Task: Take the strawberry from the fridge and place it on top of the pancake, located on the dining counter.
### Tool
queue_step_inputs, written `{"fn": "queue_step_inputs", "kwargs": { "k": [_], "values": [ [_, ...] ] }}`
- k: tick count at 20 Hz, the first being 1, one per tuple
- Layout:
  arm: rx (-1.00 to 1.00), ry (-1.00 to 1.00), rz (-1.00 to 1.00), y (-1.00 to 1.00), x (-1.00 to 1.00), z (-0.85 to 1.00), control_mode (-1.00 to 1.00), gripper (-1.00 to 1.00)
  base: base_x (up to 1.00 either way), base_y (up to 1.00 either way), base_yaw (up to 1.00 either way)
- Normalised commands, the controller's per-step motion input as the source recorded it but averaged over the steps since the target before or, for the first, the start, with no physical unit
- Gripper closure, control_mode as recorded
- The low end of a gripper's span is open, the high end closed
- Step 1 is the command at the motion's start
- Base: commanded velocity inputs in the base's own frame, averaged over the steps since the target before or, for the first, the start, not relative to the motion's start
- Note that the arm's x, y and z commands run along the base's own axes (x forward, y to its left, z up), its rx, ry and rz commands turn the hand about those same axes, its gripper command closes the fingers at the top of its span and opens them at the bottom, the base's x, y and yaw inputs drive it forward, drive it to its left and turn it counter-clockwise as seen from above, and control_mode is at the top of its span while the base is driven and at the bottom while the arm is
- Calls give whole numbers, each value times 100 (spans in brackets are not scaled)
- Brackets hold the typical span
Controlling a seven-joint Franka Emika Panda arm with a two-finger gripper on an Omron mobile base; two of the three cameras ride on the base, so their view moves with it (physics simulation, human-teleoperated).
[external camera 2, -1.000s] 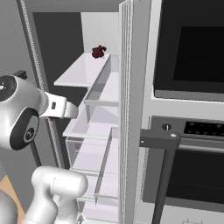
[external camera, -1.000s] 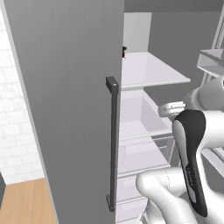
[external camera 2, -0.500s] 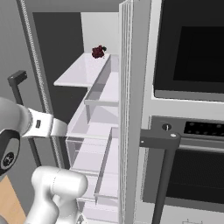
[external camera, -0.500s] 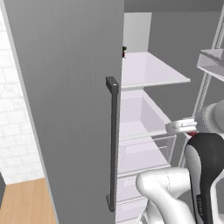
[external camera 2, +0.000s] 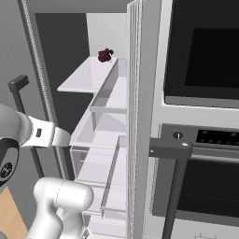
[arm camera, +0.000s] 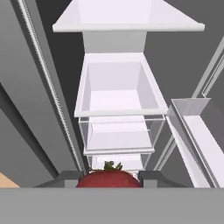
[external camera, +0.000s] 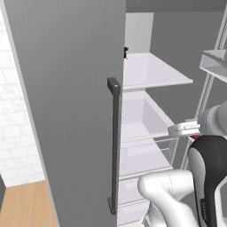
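In the hand view my gripper [arm camera: 109,180] is shut on the strawberry [arm camera: 109,178], a bright red fruit with small green leaves between the two dark fingertips [arm camera: 69,178]. It hangs in front of the open fridge [arm camera: 118,96], facing the white drawers below the upper shelf [arm camera: 127,19]. In the left base view a red speck of the strawberry [external camera: 193,136] shows under the wrist. The pancake and the dining counter are out of view.
The fridge's left door [external camera: 66,111] with its dark bar handle [external camera: 114,142] stands open. A darker red item with a green top [external camera 2: 105,55] sits at the back of the upper shelf. Right door edge [external camera 2: 142,116] and black-fronted oven [external camera 2: 205,60] lie right.
The arm has drawn back out of the fridge, sliding right in the left base view and left in the right base view. The gripper has stayed shut.
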Motion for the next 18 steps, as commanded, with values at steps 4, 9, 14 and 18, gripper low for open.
{"fn": "queue_step_inputs", "kwargs": {
  "k": [4, 9, 14, 18],
  "values": [
    [0, 0, 0, 0, -2, 0, -100, 100, 0, 0, 0],
    [0, 0, 0, 0, 0, 0, 100, 100, -45, 8, 0],
    [0, 0, 0, 0, 0, 0, 100, 100, -83, 26, 0],
    [0, 0, 0, 0, 0, 0, 100, 100, -79, 43, -4]
  ]
}}
